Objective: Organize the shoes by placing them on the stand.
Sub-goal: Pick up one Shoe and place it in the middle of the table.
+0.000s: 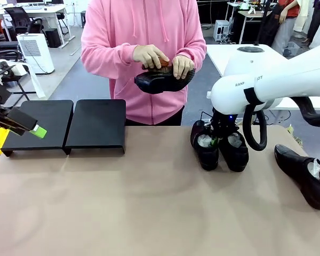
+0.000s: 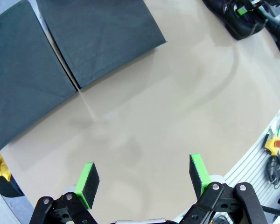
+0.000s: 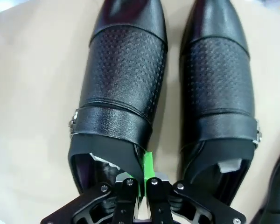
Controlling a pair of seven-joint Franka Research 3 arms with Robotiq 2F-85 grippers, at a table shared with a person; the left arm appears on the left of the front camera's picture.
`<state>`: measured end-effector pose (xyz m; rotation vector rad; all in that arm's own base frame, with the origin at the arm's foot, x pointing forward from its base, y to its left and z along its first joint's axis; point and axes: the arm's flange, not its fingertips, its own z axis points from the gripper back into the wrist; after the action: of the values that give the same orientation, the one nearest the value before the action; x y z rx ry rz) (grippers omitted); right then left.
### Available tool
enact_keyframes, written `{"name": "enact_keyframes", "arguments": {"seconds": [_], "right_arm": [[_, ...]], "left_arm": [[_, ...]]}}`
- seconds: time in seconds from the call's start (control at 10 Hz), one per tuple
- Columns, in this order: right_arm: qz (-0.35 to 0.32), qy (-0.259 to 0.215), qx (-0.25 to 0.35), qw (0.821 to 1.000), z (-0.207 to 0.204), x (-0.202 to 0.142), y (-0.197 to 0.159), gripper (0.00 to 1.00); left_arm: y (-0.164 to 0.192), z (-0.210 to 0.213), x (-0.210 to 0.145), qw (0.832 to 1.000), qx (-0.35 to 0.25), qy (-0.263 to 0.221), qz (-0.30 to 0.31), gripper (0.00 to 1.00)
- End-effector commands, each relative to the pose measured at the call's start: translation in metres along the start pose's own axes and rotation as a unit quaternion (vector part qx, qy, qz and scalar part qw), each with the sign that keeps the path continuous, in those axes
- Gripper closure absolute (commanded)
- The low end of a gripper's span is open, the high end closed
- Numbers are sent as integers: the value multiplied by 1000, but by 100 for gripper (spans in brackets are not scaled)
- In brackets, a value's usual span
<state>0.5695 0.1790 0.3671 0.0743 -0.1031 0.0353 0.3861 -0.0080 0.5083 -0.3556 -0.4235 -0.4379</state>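
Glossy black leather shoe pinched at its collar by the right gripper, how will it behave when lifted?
Held by the right gripper at one collar edge, the glossy black leather shoe will probably hang toe-down and swing. The thin collar leather may flex, though the sole is likely stiff. Its shiny surface could slip between the pads.

part. "RAN", "DT" on right arm [image 1: 244, 89]

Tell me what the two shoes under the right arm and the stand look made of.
The shoes: black leather or a lookalike, semi-gloss; glare on the toes, dotted embossed vamps, metallic strap buckles. The stand: matte black, perhaps painted metal or plastic; flat sheen-free panels with faint scuff lines.
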Motion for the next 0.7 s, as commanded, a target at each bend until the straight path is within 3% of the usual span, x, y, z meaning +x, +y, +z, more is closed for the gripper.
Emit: {"name": "enact_keyframes", "arguments": {"seconds": [0.0, 0.1, 0.2, 0.5, 0.6], "right_arm": [[29, -57, 18, 998, 46, -38, 19, 100], [45, -84, 39, 995, 63, -65, 33, 100], [67, -81, 49, 993, 63, -91, 49, 100], [110, -31, 124, 986, 38, -156, 87, 100], [74, -60, 60, 994, 57, -121, 81, 100]], "left_arm": [[1, 0, -1, 1000, -9, -4, -4, 0], [1, 0, -1, 1000, -9, -4, -4, 0], [1, 0, -1, 1000, -9, -4, -4, 0], [1, 0, -1, 1000, -9, -4, -4, 0], [1, 0, -1, 1000, -9, -4, -4, 0]]}}
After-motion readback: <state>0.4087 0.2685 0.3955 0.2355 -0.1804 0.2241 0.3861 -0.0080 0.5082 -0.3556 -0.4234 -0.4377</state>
